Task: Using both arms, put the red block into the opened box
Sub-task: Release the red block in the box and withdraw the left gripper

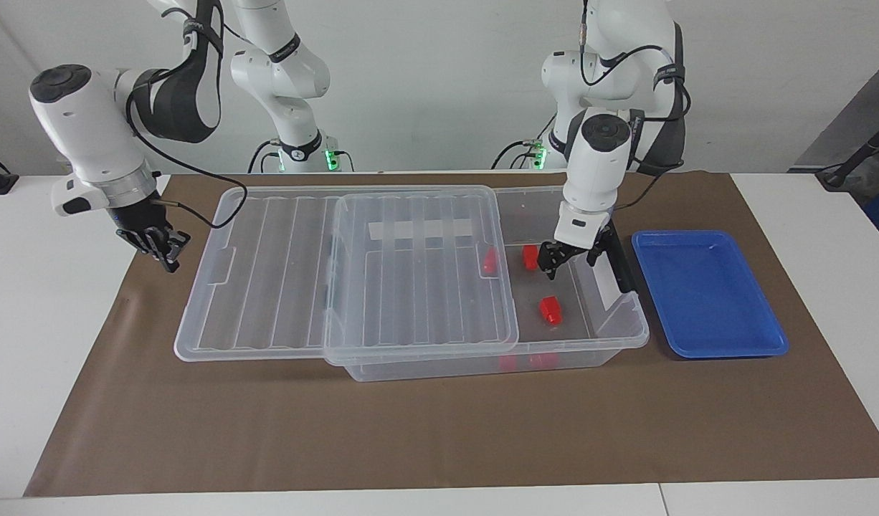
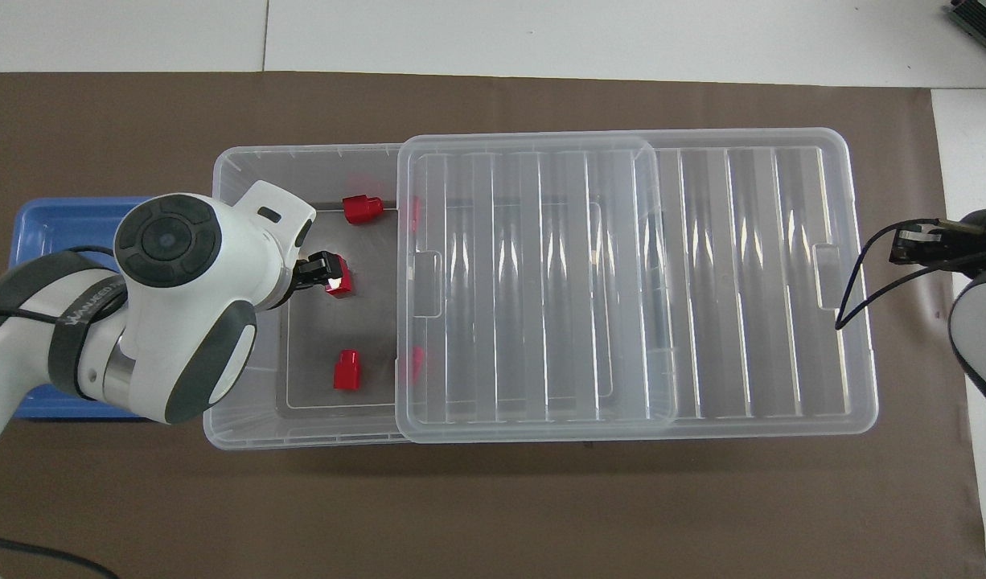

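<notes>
A red block (image 1: 549,309) (image 2: 338,284) lies on the floor of the opened box (image 1: 629,337) (image 2: 300,149), in its uncovered end toward the left arm. My left gripper (image 1: 570,261) (image 2: 314,273) hangs open and empty above that block, not touching it. Two more red blocks (image 1: 530,256) (image 2: 362,208) rest on the box floor, and others show dimly under the lid's edge. My right gripper (image 1: 163,247) (image 2: 915,245) is shut on nothing over the brown mat, just off the lid's end on the right arm's side.
A ribbed clear lid (image 1: 418,272) (image 2: 533,281) covers most of the box. The same lid juts past the box toward the right arm's end. A shallow blue tray (image 1: 705,294) (image 2: 59,225) sits beside the box's open end.
</notes>
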